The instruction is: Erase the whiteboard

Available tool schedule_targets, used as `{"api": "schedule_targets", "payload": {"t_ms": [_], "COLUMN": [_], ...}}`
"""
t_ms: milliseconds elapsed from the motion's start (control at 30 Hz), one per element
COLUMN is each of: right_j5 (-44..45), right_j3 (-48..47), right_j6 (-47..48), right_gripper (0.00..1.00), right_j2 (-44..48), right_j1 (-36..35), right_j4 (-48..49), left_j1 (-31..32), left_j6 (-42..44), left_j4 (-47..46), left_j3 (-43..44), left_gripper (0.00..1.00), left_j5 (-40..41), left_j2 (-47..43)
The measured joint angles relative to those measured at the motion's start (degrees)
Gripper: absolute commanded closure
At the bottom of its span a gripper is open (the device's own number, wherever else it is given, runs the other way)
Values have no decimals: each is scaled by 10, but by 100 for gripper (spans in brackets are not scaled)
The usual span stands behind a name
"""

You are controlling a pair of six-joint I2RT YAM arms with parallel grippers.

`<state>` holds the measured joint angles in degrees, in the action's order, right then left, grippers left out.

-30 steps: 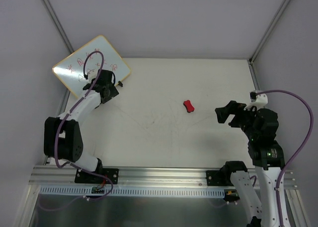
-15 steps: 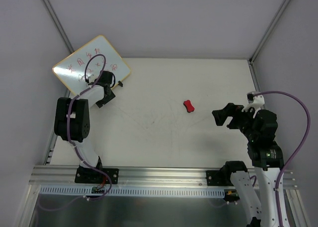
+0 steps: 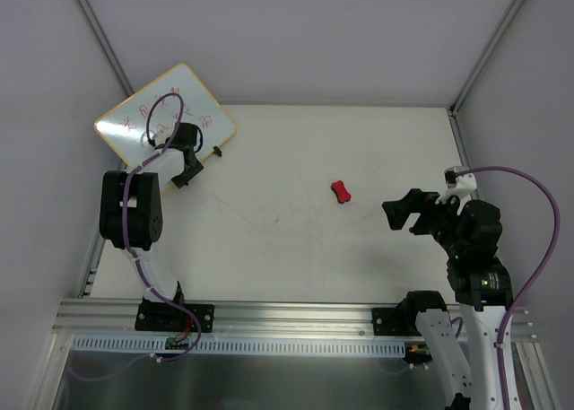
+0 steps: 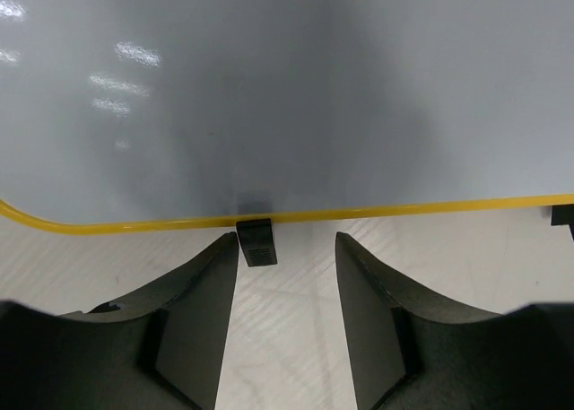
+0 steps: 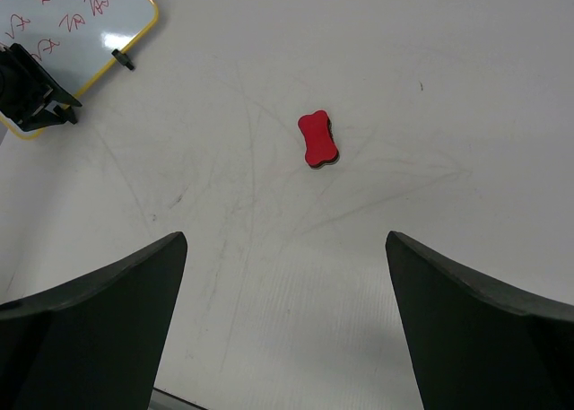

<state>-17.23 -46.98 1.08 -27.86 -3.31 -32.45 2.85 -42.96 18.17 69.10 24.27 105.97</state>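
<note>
The whiteboard (image 3: pixel 182 91) lies at the table's far left corner, with a yellow frame and red handwriting. My left gripper (image 3: pixel 185 155) sits at its near edge. In the left wrist view the board (image 4: pixel 269 114) fills the top, and one black foot (image 4: pixel 257 243) sticks out just by the left fingertip. The left gripper (image 4: pixel 287 241) has its jaws part-way apart, with bare table between them and nothing clamped. My right gripper (image 3: pixel 403 209) hovers wide open at the right. In the right wrist view, a red bow-shaped eraser (image 5: pixel 317 139) lies ahead of that gripper (image 5: pixel 285 241).
The eraser (image 3: pixel 341 192) rests alone near the table's middle. A second black foot (image 3: pixel 218 150) projects from the board's right end. Grey walls close in the table at the back and both sides. The arm bases stand on a metal rail (image 3: pixel 296 318) along the near edge.
The left arm has folded in, its gripper has pushed up to the board's near edge, and its jaws have narrowed. The right gripper has drifted slightly left and stays wide open.
</note>
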Motion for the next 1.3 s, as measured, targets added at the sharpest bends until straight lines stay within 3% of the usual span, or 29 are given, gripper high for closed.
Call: {"api": "schedule_targets", "payload": {"t_ms": [133,300,433,667,1000,1100,1233,1300], "right_j5": [0,0,0,0,0,0,0,0], "right_j3": [0,0,0,0,9,10,10,10], "right_j6": [0,1,1,5,7,7,9,9], "right_gripper": [1,1,1,1,1,1,1,1], "right_j2": [1,1,1,1,8,9,10,10], "right_j1": [0,0,0,0,0,0,0,0], "right_j4": [0,0,0,-3,-5,-5,-5,-5], "left_j1": [-8,-15,-17,-11,56,77,88,88], "left_j6": [-7,-9,-12,-24,-96,-108,-116,-117], "left_j4": [0,8,10,-8,-14,-12,-8,-7], "left_j3": [1,3,3,-16,-39,-39,-40,-41], "left_gripper": [60,87,100,100,99,93,77,63], "left_j5": [-6,-14,-20,-21,4,7,4,-11], "left_j2": [1,7,7,-2,-14,-14,-14,-16]}}
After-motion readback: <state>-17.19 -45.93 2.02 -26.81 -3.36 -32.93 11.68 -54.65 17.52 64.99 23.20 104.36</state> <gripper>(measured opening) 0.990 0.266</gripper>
